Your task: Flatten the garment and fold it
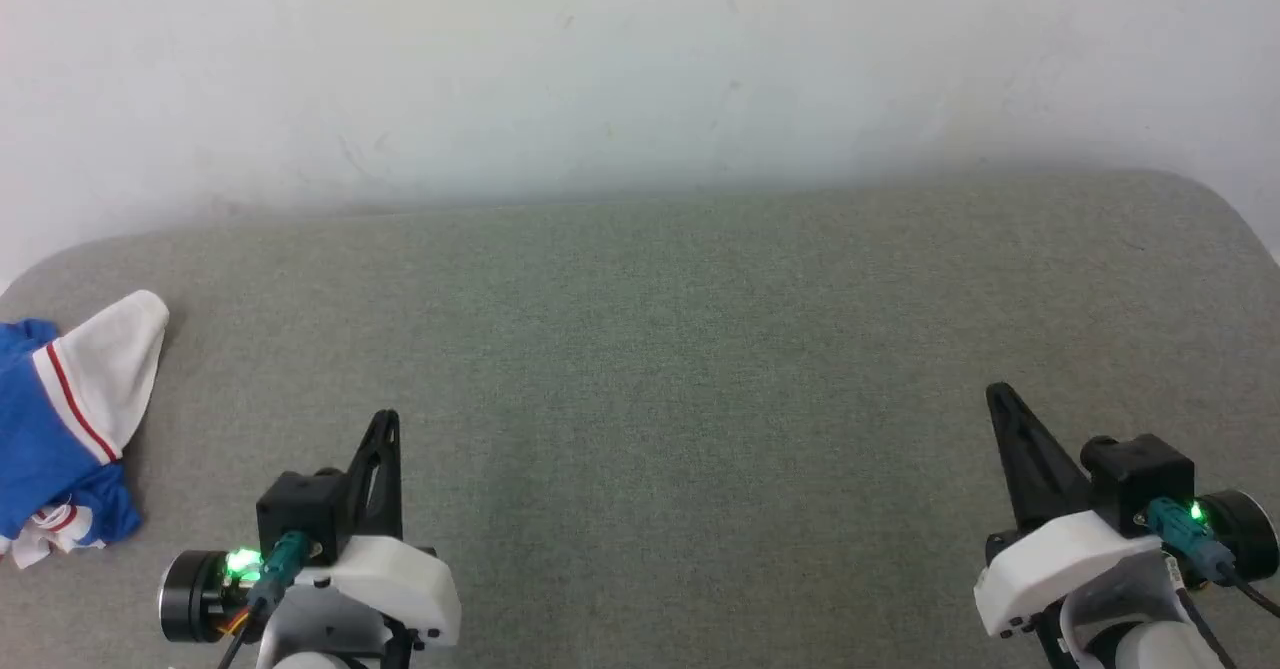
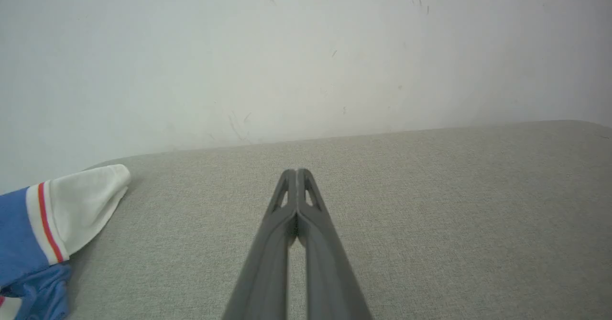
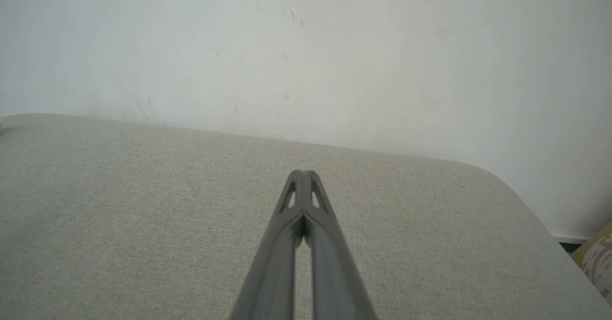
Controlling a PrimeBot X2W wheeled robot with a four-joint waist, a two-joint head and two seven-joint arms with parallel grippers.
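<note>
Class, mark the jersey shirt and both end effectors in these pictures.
jersey shirt [image 1: 105, 374], head view, on its white sleeve.
left end effector [image 1: 387, 427], head view, at its closed fingertips.
right end effector [image 1: 1000, 401], head view, at its closed fingertips.

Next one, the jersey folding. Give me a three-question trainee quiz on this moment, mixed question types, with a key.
1. True or false: the garment lies spread flat at the middle of the grey cushion.
2. The jaws of the left gripper and right gripper stand: A) both shut, empty; B) both open; C) left shut on a sleeve.
3. Which gripper is nearer the garment?
Key: 1 false, it lies bunched at the cushion's left edge; 2 A; 3 left.
</note>
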